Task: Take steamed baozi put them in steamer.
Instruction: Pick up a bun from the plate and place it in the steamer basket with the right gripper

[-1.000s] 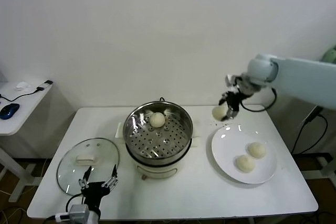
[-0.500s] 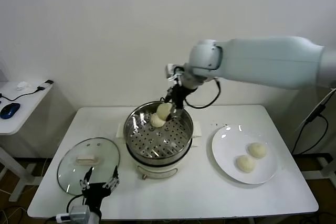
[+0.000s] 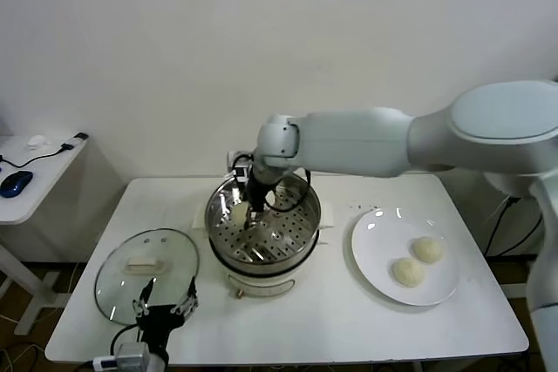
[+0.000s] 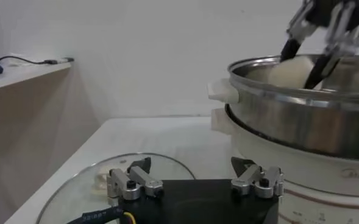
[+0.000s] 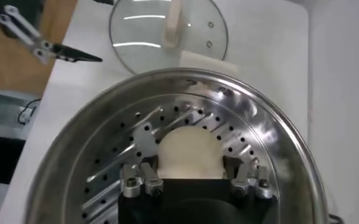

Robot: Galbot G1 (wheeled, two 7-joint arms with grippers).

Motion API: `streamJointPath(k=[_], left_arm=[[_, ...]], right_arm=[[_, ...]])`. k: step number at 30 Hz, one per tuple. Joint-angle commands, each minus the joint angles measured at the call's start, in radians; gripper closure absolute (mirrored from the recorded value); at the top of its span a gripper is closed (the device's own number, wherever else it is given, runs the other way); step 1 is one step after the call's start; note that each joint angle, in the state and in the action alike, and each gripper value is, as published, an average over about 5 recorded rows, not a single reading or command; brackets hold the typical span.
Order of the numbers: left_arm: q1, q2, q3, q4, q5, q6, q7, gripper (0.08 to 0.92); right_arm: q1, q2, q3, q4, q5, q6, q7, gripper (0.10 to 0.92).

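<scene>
1. The baozi (image 5: 188, 152) looks soft, light and squishy, so pinch it gently across the sides, like the right gripper (image 5: 191, 182) is doing now, jaws closed on it.
2. It's over the steamer (image 3: 301, 241) at about 9 o'clock; touching the floor? Hard to say.
3. A second ago it was by the plate (image 3: 375, 254).
4. Left gripper (image 4: 194, 182) sits wide open by the lid (image 3: 118, 272).

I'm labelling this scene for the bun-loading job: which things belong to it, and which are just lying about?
Part of the job:
- right gripper, shut on a baozi
- steamer
- two plated baozi

Lying about:
- plate
- glass lid
- left gripper, open, idle by the lid
- side table with a mouse
</scene>
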State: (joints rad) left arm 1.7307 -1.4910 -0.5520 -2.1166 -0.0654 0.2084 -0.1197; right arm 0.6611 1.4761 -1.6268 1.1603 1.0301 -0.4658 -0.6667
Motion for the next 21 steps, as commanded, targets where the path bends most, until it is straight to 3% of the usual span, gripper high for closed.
streamJointPath(k=[1,7,12,21], left_arm=[[0.0,0.0,0.001,0.0,0.0,0.0,0.0,0.177],[0.001,0.001,0.0,-0.003,-0.001,-0.001,0.0,0.177],[0.003,0.0,0.002,-0.007,-0.001,0.0,0.001,0.177],[0.004,-0.003,0.007,-0.013,0.003,-0.001,0.002,0.177]], right_arm=[[-0.085,0.071,0.009,-0.098,-0.017,-0.012,0.019,0.33],[-0.085,0.066,0.02,-0.092,-0.026,-0.008,0.01,0.318],[-0.047,0.029,0.028,-0.053,-0.044,0.023,-0.029,0.224],[0.242,-0.204,-0.054,0.102,-0.109,0.203,-0.276,0.203]])
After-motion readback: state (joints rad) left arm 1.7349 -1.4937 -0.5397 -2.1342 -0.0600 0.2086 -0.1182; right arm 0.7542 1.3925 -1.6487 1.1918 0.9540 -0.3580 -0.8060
